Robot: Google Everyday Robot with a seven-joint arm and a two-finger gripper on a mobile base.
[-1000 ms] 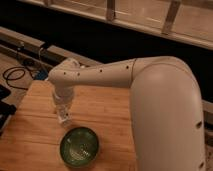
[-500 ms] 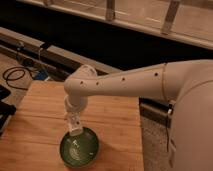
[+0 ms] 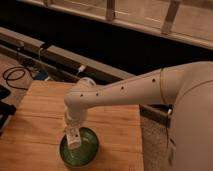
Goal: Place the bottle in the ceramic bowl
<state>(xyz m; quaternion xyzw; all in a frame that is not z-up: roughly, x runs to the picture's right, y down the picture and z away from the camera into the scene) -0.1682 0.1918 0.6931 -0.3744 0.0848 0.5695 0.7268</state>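
The dark green ceramic bowl (image 3: 88, 150) sits on the wooden table (image 3: 112, 130) near its front edge. My gripper (image 3: 73, 136) hangs from the white arm, pointing down right over the bowl's left half. It is shut on the small white bottle (image 3: 74, 141), which hangs upright with its lower end within the bowl's outline. I cannot tell whether the bottle touches the bowl's floor. The arm hides the gripper's upper part and the gripper hides part of the bowl's back rim.
The table's right edge (image 3: 141, 140) drops to grey floor. A dark object (image 3: 5, 109) sits at the table's left edge. Black cables (image 3: 15, 75) lie on the floor at the back left. A dark rail and ledge (image 3: 60, 55) run behind the table.
The arm has swung from the table's back left toward the front, carrying the bottle. The gripper has come down over the bowl and holds the bottle there.
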